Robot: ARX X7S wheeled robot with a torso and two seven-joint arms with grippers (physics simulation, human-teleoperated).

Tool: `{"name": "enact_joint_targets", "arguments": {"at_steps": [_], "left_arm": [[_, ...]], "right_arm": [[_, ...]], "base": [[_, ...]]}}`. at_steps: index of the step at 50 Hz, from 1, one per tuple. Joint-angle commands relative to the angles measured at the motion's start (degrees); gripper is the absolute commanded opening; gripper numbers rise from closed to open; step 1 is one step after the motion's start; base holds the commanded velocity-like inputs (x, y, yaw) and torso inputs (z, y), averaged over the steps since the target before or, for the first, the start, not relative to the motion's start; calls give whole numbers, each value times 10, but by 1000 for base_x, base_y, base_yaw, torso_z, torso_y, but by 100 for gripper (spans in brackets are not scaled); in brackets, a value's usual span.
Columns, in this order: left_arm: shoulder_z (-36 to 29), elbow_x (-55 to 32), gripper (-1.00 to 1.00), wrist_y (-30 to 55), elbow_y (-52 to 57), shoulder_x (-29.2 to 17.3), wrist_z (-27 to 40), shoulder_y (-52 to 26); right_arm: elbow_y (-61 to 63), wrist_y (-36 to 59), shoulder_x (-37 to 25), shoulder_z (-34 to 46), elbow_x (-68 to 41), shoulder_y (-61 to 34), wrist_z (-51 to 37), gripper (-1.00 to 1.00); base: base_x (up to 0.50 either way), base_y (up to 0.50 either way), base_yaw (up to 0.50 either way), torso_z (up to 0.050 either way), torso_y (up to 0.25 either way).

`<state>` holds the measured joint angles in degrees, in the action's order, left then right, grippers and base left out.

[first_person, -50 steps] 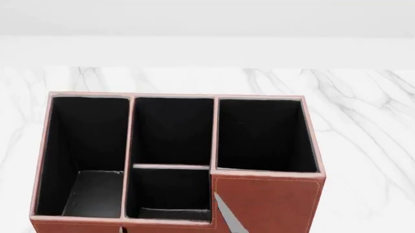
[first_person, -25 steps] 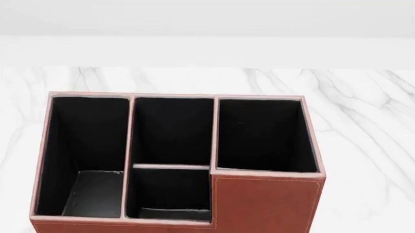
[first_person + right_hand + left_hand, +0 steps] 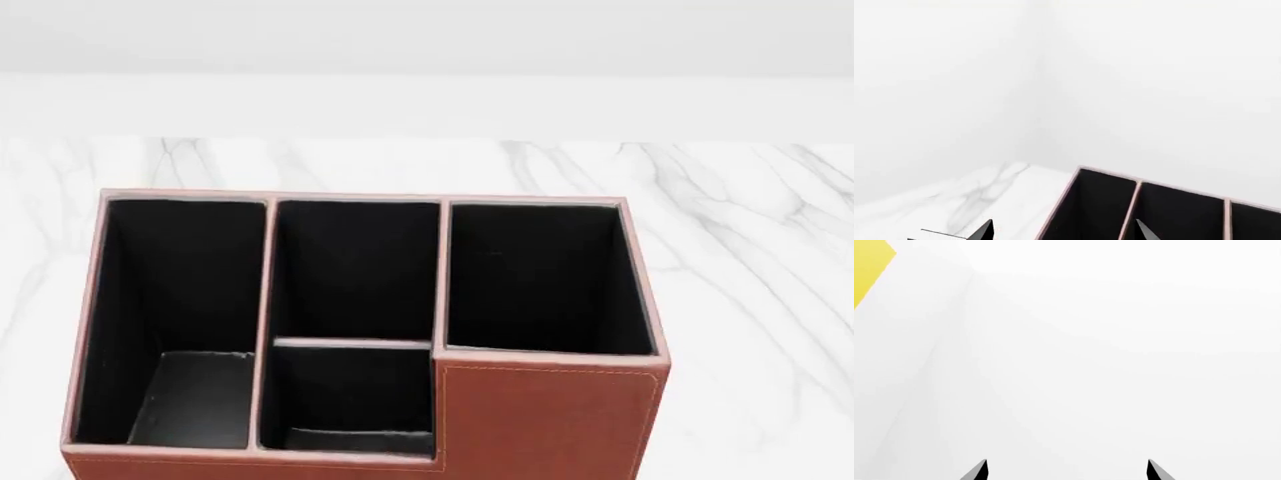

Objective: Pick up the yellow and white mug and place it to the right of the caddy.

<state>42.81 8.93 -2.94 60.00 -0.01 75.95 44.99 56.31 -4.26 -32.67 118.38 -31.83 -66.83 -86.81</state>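
Surroundings: caddy fills the head view on a white marble table; its four black compartments hold nothing.
Mug: only a yellow patch at the left wrist view's edge; identity uncertain.
Arms: neither in head view.
Left gripper: tips apart, nothing between.
Right gripper: tips apart, nothing held, short of the caddy.

no readable text or labels.

White marble table; pale walls
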Motion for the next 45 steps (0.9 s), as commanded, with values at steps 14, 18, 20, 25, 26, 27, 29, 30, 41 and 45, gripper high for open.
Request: {"name": "enact_joint_targets", "arguments": {"at_steps": [14,18,20,25,26,27,29,30,41,45], "left_arm": [[-7,6,100,0,0,0,-1,0],[-6,4,100,1,0,0,-1,0],[-8,6,100,1,0,0,-1,0],[-7,4,100,1,0,0,-2,0],[-7,4,100,2,0,0,-2,0],[-8,4,100,2,0,0,-2,0],[-8,3,100,2,0,0,-2,0],[-8,3,100,2,0,0,-2,0],[-1,-3,100,1,0,0,-4,0],[-1,-3,100,1,0,0,-4,0]], "right_arm": [[-80,-27,16,-6,-33,42,52,100],[-95,-38,20,-4,-35,53,67,100],[-102,-41,22,-4,-36,58,71,100],[-127,-57,26,-3,-41,74,88,100],[-130,-59,26,-3,-42,76,91,100],[-142,-69,26,-4,-46,81,99,100],[-152,-76,25,-4,-49,86,105,100],[-154,-77,26,-4,-50,87,107,100],[-210,-114,26,-4,-68,115,149,100],[-220,-120,26,-4,-72,121,157,100]], "base": [[0,0,0,0,0],[0,0,0,0,0],[0,0,0,0,0],[0,0,0,0,0],[0,0,0,0,0],[0,0,0,0,0],[0,0,0,0,0],[0,0,0,0,0],[0,0,0,0,0],[0,0,0,0,0]]}}
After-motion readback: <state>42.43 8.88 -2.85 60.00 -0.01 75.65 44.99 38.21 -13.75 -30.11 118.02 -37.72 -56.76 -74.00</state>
